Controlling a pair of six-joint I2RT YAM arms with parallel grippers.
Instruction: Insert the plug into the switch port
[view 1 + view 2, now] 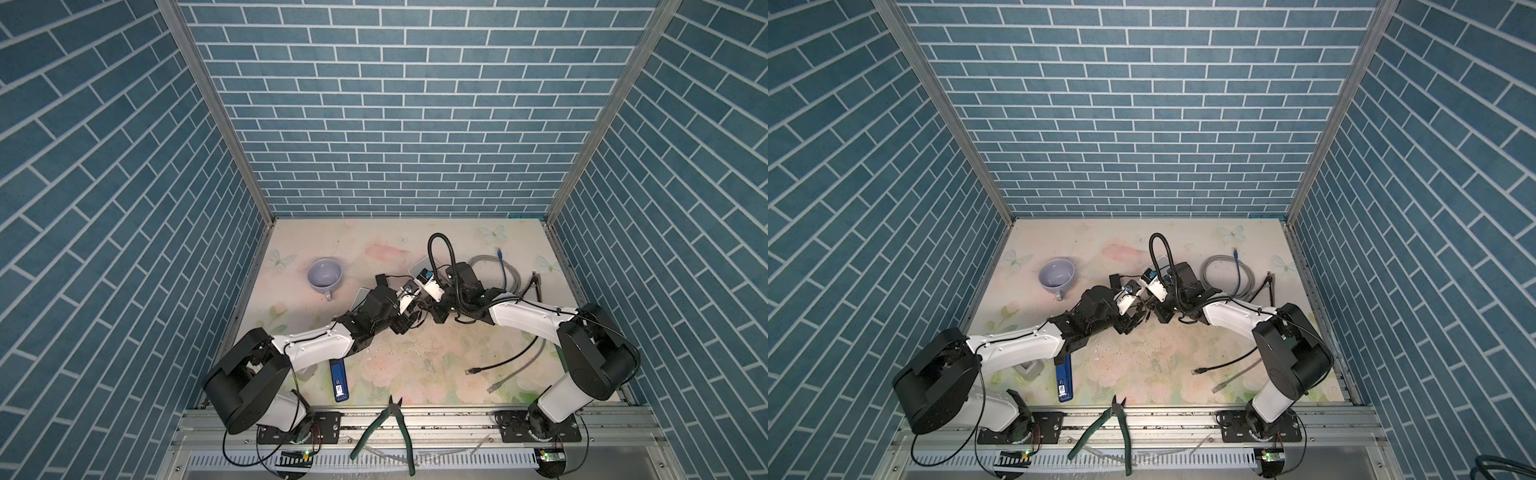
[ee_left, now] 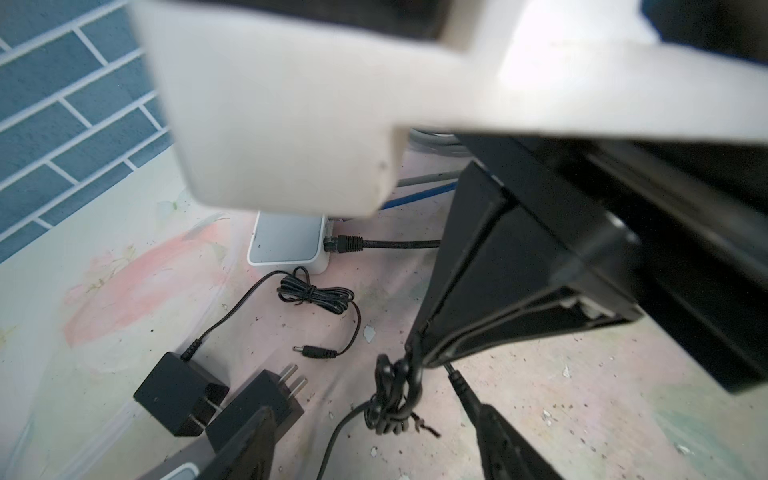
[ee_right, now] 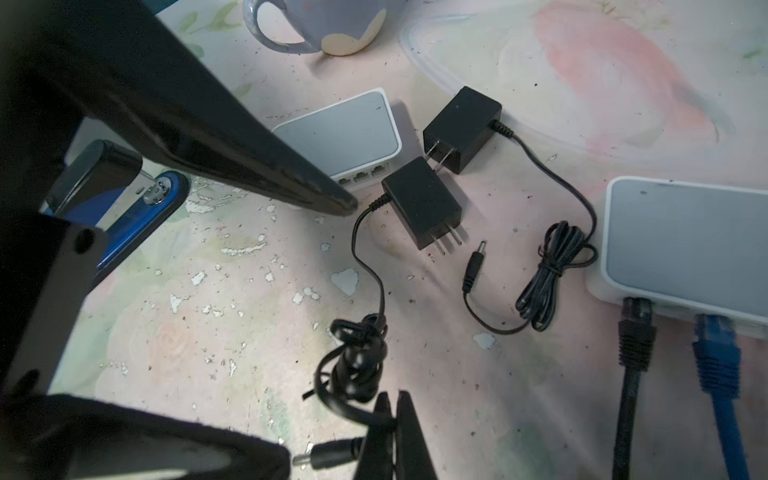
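pliers: green handles; they lay across the metal rail at the very front.
blue stapler: it lay on the flowery table, partly under the left arm.
loose cable ends: a black one and a grey one lay side by side near the right arm.
right claw: it was squeezed tight and pinched the plug at its back end, where the cord starts.
plug: small, black and round. It stuck out sideways from the right claw, low over the table. It was not in any port, and both switches were apart from it.
cord bundle: the plug's cord was tied up just beside the right claw and ran on to a black power block.
left claw: its two fingers stood wide apart, with the cord bundle between them.
second power block: it lay right by the first one. Its own plug lay loose on the table.
near switch: a white box with a grey top and free ports, just behind one left claw finger.
far switch: a black cable and a blue cable were plugged into it.
cup: pale purple, farther back on the left.
grey cable coil: farther back on the right.
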